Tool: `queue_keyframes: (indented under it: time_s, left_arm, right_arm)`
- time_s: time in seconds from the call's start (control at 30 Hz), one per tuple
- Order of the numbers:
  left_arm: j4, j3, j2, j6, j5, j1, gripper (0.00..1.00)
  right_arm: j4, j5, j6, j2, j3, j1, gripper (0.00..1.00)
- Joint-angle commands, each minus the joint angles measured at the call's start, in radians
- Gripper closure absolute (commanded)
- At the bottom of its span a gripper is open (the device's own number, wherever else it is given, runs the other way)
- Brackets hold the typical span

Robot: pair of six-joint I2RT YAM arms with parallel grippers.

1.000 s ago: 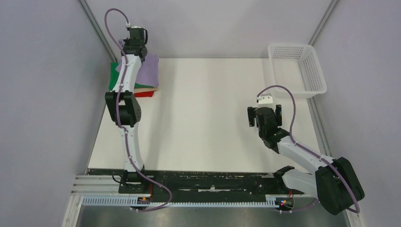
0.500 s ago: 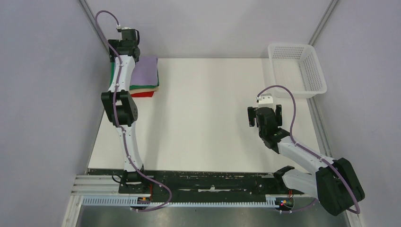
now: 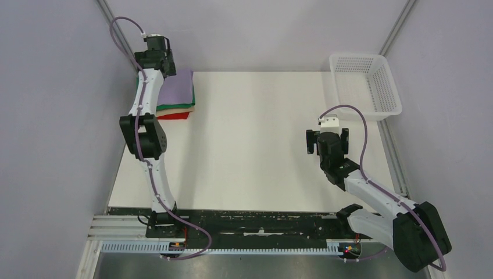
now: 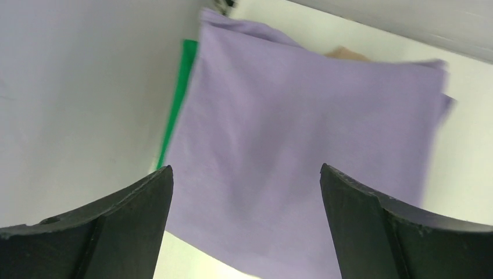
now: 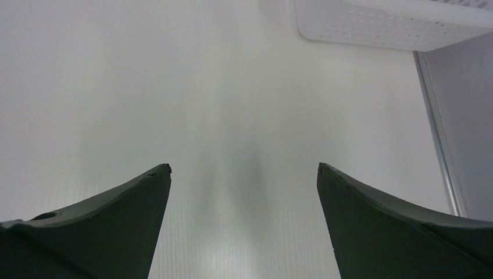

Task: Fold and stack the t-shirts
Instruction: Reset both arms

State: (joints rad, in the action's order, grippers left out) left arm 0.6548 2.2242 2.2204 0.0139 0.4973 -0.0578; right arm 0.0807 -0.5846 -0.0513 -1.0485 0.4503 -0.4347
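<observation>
- Top view: the left gripper (image 3: 158, 63) hangs over the far left corner of the table (image 3: 256, 145), at the back edge of the pile of shirts. The purple shirt (image 3: 177, 90) lies folded on top. Under it a green shirt (image 3: 174, 106), a thin beige shirt (image 3: 185, 109) and a red shirt (image 3: 174, 115) show at the near edge
- The right gripper (image 3: 327, 142) hovers over bare table on the right, well apart from the pile but close to the white basket (image 3: 356, 56)
- Left wrist view: the fingers stand wide apart and hold nothing. The purple shirt lies flat well below them. Its corners do not line up with the green one, and it seems to reach past the pile on the right
- Right wrist view: the fingers are spread wide with only table under them
- Risk, in my judgement: if the left arm pulls away low, a finger can catch the loose purple cloth and open the fold or drag the shirt off. The wall close beside the pile leaves little room
</observation>
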Motion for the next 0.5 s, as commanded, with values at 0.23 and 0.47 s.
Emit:
queue_keyframes:
  time_s: [0.23,0.47]
  left_arm:
    - [-0.354,-0.529,-0.512,0.383,-0.593,0.044,0.0]
    - [-0.692,-1.193,-0.964,0.414,-0.546,0.24,0.0]
  right_arm:
    - [-0.005,0.019,-0.044,0.081,0.019,0.001,0.02]
    - [0.031,0.019,-0.127,0.195,-0.063,0.0,0.02]
